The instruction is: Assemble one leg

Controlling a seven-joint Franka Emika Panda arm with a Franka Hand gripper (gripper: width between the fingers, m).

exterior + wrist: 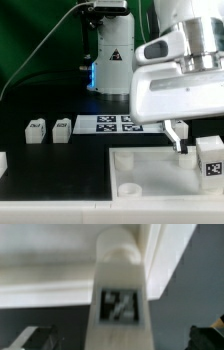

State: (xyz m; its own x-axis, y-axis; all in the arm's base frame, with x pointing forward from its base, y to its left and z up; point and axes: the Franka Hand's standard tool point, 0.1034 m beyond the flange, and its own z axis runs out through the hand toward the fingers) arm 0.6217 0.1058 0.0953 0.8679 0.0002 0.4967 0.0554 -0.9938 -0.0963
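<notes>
One leg (210,157), a white block with a black-and-white tag, stands on the right part of the large white panel (150,172). My gripper (192,143) hangs over it, and only one finger (179,136) shows, just to the exterior view's left of the leg. In the wrist view the leg (120,303) is blurred and runs between my two dark fingers (35,339), with a gap on each side. The gripper (122,341) is open and touches nothing. The panel (50,269) lies under the leg. Two more legs (37,130) (62,128) stand on the black table at the exterior view's left.
The marker board (115,123) lies at the table's middle back. A white part (3,160) shows at the exterior view's left edge. A white device with a warning sign (112,55) stands behind. The panel has a corner hole (130,187).
</notes>
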